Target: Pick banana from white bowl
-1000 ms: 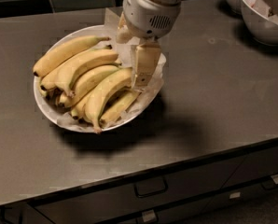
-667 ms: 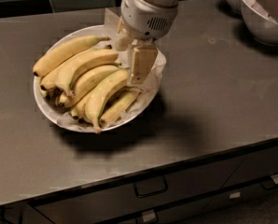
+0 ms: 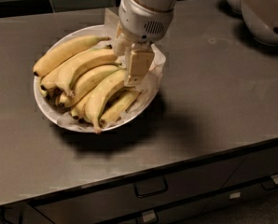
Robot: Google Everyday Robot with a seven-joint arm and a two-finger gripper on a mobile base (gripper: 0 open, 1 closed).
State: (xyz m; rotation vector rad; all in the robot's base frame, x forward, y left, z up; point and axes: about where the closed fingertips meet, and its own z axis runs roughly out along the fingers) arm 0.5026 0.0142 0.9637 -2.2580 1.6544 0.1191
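Nearest me, the dark drawer fronts (image 3: 150,188) are sitting under a smooth grey tabletop (image 3: 213,106). On it the wide, shallow white bowl (image 3: 76,34) is cradling waxy, curved fruit over crumpled paper (image 3: 153,78). The banana (image 3: 104,97), thick and green-tinged, is lying frontmost, with the pincer (image 3: 133,71) hanging at its upper end; I cannot tell whether it is open or closed. Crowding neighbours are probably inviting a slipped or doubled grasp.

The gripper (image 3: 135,78) hangs down over the white bowl (image 3: 37,91). Its tip is right at the top end of the banana (image 3: 103,99), which curves away down and to the left. More bananas (image 3: 66,55) lie left of the gripper. The bowl sits on a dark counter (image 3: 213,97).
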